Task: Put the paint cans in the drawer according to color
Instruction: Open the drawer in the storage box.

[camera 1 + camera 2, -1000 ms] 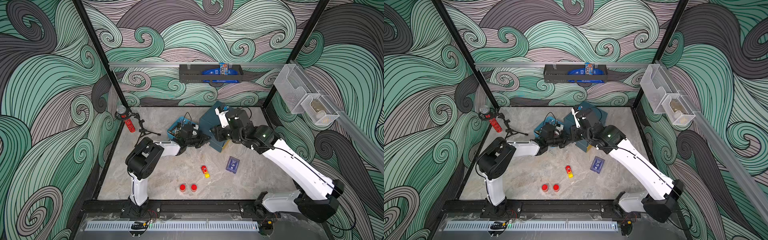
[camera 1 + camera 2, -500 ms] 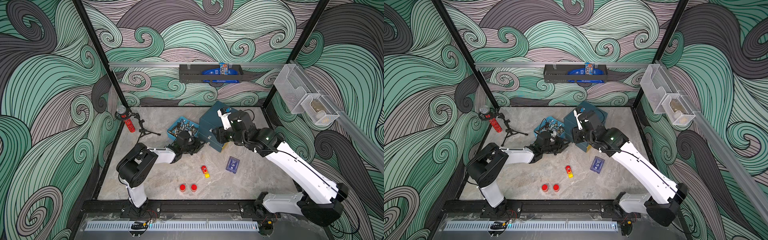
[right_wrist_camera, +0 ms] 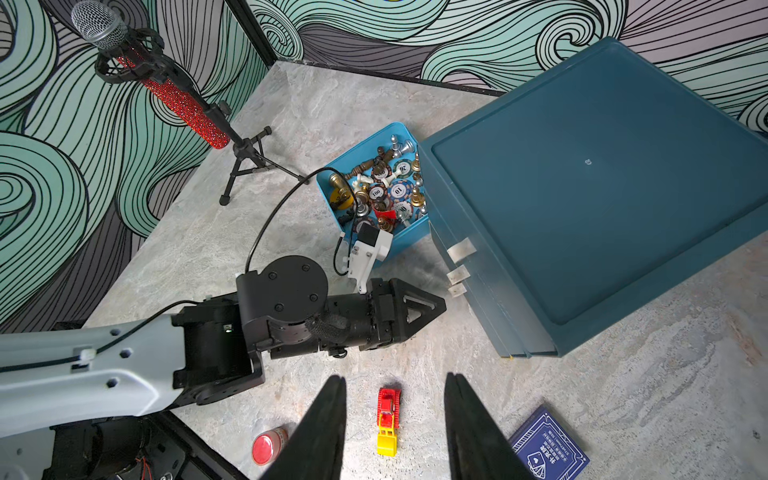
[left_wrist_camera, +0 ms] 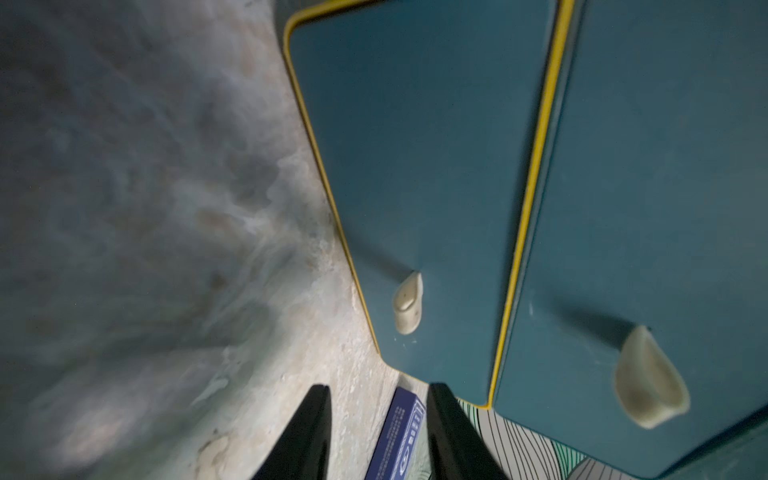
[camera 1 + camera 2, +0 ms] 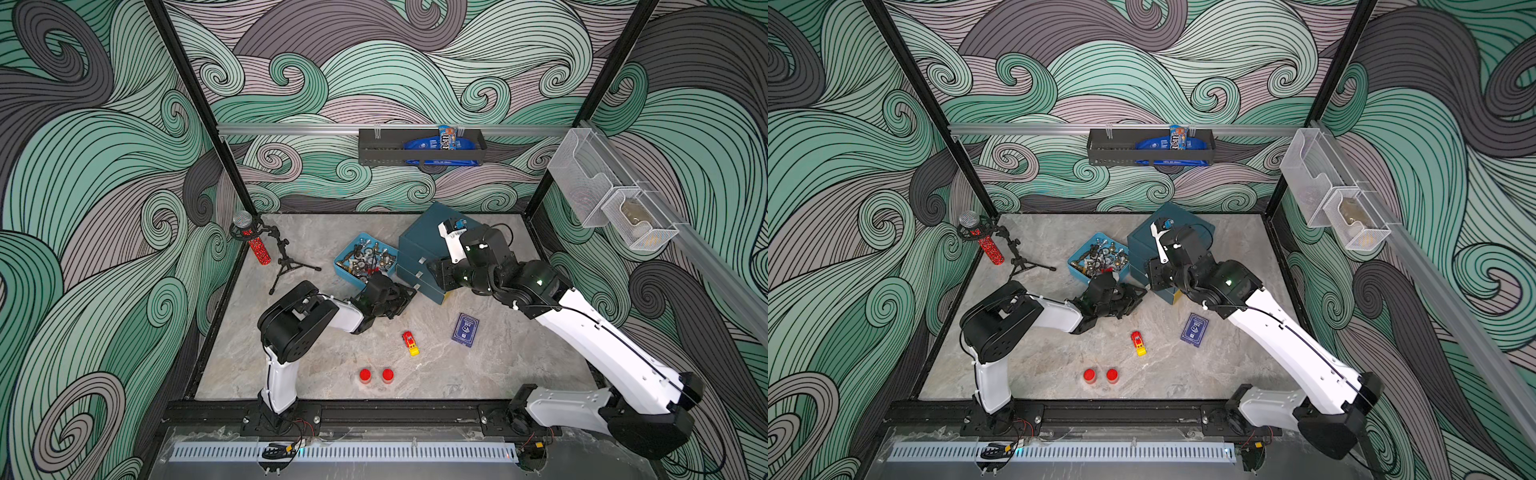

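Observation:
Two red-lidded paint cans (image 5: 365,375) (image 5: 387,375) stand side by side near the table's front edge; both top views show them (image 5: 1089,376), and the right wrist view shows one (image 3: 266,446). No other paint cans are in view. The dark teal drawer (image 5: 428,241) (image 3: 582,187) stands at the back, with its three fronts shut. My left gripper (image 4: 378,388) (image 5: 406,292) is open and empty, low over the table just in front of the lowest drawer's white pull tab (image 4: 409,303). My right gripper (image 3: 395,379) hangs open and empty, high above the table by the drawer's front.
A light blue tray (image 5: 361,240) of chess pieces and chips sits against the drawer's left side. A red-and-yellow toy car (image 5: 410,343) and a blue card box (image 5: 465,330) lie mid-table. A red microphone on a tripod (image 5: 257,245) stands back left.
My left gripper has opened and drawn back a little from the drawer front, toward the table's near side. The right arm has shifted slightly.

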`<state>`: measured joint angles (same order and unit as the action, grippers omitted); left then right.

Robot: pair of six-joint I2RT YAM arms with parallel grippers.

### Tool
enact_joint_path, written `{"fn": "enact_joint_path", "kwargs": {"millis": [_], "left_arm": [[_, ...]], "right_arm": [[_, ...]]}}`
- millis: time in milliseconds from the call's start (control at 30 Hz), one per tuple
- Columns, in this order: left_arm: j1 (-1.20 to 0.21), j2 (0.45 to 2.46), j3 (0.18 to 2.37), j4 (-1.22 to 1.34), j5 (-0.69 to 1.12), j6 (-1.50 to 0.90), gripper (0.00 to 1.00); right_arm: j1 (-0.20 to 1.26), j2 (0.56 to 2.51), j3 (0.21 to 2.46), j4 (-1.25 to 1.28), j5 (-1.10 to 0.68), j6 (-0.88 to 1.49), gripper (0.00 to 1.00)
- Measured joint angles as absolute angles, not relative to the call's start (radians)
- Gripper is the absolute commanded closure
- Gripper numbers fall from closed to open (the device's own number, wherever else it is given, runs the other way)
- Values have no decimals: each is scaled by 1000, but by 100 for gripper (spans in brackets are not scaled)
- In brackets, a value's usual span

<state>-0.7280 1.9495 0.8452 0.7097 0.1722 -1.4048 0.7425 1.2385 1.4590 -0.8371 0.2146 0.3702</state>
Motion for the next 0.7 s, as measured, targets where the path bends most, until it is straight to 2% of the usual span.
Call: {"fn": "enact_joint_path", "kwargs": {"millis": [167, 300, 567, 667, 700], "left_arm": [[-728, 1994, 885, 745, 153, -1405, 62], [-728, 2014, 900, 764, 136, -1408, 74], [-728, 2052, 926, 804, 128, -1407, 87], [-728, 2052, 926, 808, 125, -1407, 100], [-728, 2052, 926, 809, 123, -1405, 100]], "right_arm": [[735, 1231, 1440, -835, 211, 370, 58], [728, 1231, 1437, -836, 207, 370, 58], [716, 1230, 1430, -835, 199, 370, 58], [712, 1229, 1422, -835, 197, 370, 58], [712, 1229, 1419, -836, 196, 370, 58]]}}
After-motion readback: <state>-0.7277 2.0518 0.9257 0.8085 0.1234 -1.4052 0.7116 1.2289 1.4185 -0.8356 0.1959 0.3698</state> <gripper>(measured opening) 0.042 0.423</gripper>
